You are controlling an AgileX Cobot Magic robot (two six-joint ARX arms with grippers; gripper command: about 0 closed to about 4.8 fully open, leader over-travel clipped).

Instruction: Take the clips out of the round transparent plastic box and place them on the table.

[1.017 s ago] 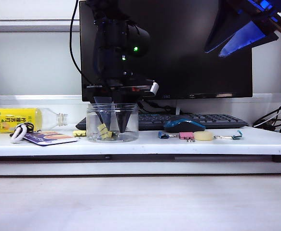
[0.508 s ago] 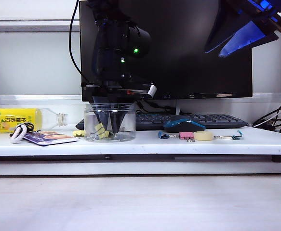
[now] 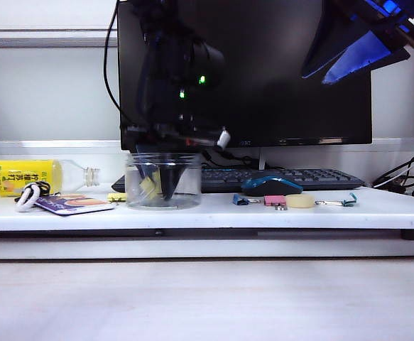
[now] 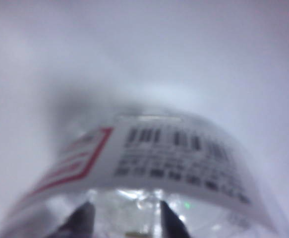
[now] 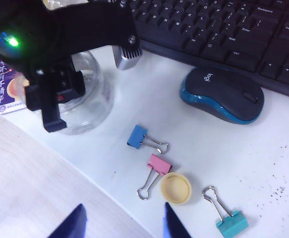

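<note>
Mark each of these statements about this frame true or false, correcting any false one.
1. The left gripper reaches down inside the round transparent plastic box. True.
2. The right gripper is shut on the pink clip. False: it hangs open above the table, holding nothing.
3. A blue clip lies on the table in front of the mouse. True.
4. The yellow-labelled bottle stands upright. False: it lies on its side.
5. The keyboard lies behind the mouse. True.

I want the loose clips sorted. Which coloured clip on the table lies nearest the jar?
The blue clip; the pink clip and teal clip lie farther from the jar, past it.
</note>
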